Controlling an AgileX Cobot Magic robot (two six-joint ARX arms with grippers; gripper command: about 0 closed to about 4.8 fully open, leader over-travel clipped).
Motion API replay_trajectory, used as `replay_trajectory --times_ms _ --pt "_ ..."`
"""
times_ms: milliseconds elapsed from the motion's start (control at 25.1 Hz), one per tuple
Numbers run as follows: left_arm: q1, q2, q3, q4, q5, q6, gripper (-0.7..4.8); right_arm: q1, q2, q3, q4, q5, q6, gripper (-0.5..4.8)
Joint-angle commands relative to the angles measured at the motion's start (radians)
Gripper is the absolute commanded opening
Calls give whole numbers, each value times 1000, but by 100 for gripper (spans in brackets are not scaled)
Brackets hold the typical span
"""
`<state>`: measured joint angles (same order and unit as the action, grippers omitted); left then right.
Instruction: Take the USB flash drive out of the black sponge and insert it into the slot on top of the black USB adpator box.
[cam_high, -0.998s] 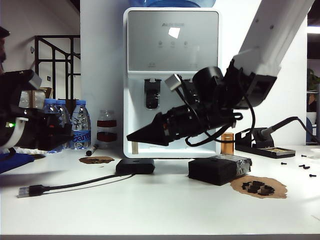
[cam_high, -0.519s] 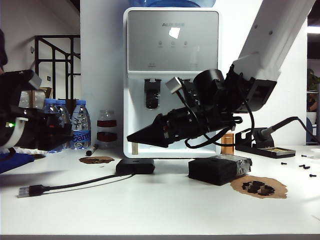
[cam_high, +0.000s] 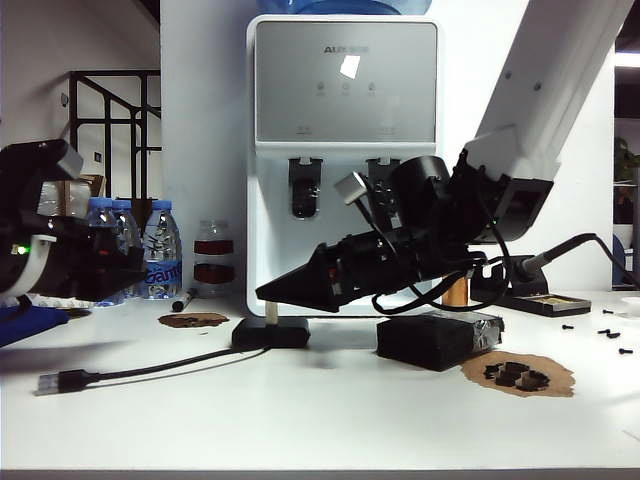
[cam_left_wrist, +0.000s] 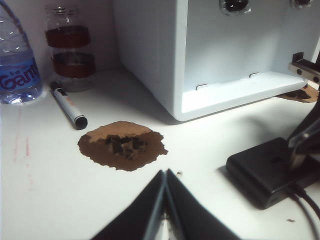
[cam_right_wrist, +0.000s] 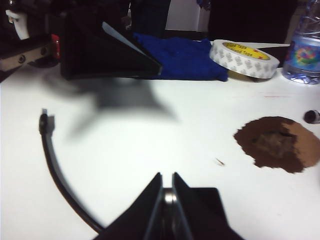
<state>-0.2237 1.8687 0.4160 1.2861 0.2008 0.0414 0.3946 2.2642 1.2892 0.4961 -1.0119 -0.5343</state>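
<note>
Table: a white tabletop (cam_high: 320, 420) is carrying everything; brown scorched patches are showing on it, one (cam_high: 193, 320) near the left gripper's side, one (cam_high: 517, 373) holding small black foam scraps.
Cable: a black cable with a USB plug (cam_high: 58, 381) is lying nearest the camera, running toward the black USB adpator box (cam_high: 270, 332).
Right gripper: the right gripper (cam_high: 262, 291) is hanging nearly level just above the box, fingers clenched together; in the right wrist view (cam_right_wrist: 166, 186) a small silver piece is showing pinched between the tips, apparently the USB flash drive (cam_right_wrist: 169, 197), though too small to confirm.
Slot: lying under the fingertips on the box top; not discernible.
Black sponge: the black sponge (cam_high: 436, 340) is sitting to the right of the right fingers, beside the box, taped end facing away from it.
Left gripper: the left gripper (cam_left_wrist: 163, 186) is resting low at the left, well apart from the box, fingers pressed together on nothing.
Containers: water bottles (cam_high: 160, 250) are holding clear water; a glass jar (cam_high: 213, 258) is carrying two dark red bands, a marker (cam_high: 184, 299) lying by it.
Room: a white water dispenser (cam_high: 343, 150) is standing behind; a soldering station (cam_high: 530, 290) is sitting far right.
Change: the right gripper is now sitting lower than a second ago, closer to the box.
</note>
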Motion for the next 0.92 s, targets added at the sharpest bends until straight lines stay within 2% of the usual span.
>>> replay_trajectory --times_ms 40,359,599,918 --pt "2 -4 2 12 1 -3 -4 -17 1 27 19 0 -27 -2" --pt "2 -3 2 11 1 -3 -4 -19 50 112 -41 -51 0 -1" --pt "2 -3 2 11 1 -3 -4 -37 51 114 -76 -153 -12 -1" --pt "2 -3 2 11 1 -3 -4 -59 51 116 -75 -158 -19 -1"
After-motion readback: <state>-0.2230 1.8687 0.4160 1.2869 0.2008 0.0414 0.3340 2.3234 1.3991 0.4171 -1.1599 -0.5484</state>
